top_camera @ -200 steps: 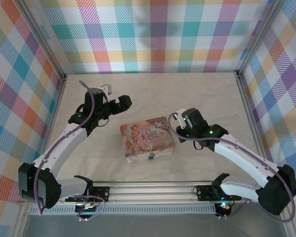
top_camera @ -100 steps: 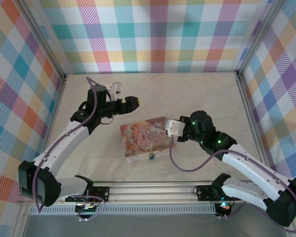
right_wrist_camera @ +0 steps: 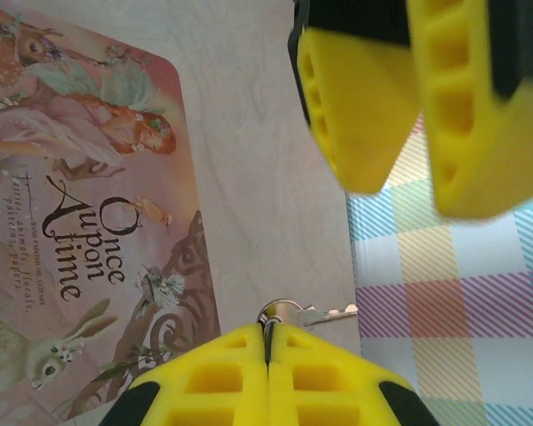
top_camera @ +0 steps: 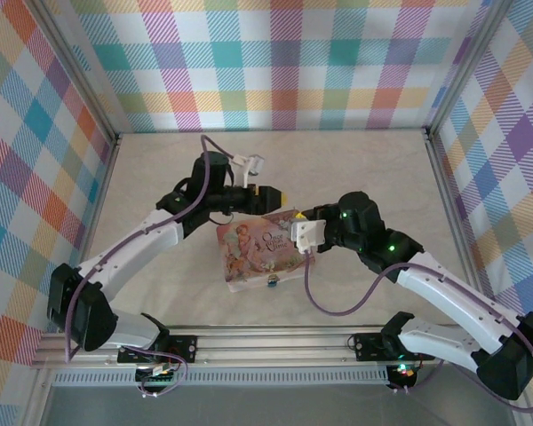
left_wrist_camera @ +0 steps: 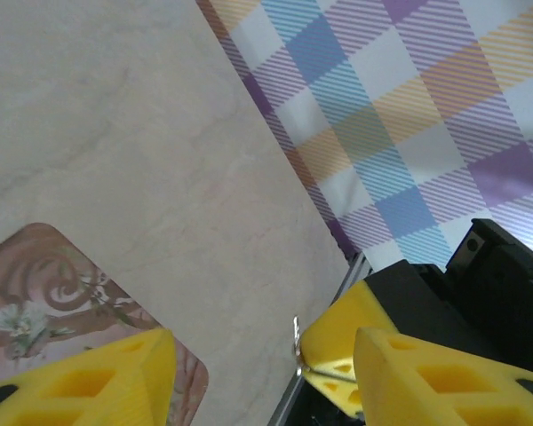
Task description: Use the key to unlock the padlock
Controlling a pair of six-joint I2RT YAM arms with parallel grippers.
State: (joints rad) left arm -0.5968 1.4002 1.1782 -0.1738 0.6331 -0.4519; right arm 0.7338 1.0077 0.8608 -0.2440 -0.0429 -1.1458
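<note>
Pale marbled desk (top_camera: pixel 382 177) is carrying everything, so I am working outward from my bases. The padlock (top_camera: pixel 272 283) is sitting against the near edge of the pink tin (top_camera: pixel 249 253), too small for me to read its keyway. Past the tin's far corner, my right hand (top_camera: pixel 298 216) is pinching the key (right_wrist_camera: pixel 309 313) by its ring end, fingertips pressed together and the blade poking out sideways. Just beyond, my left hand (top_camera: pixel 278 194) is hovering half-spread and holding nothing, one finger to either side of that key in the left wrist view. I am judging this a handover, so I should be closing on bare metal rather than on the other fingertips, and releasing only once that pinch is firm. Farthest off, the checked wall (top_camera: pixel 284 62) is standing well apart.
</note>
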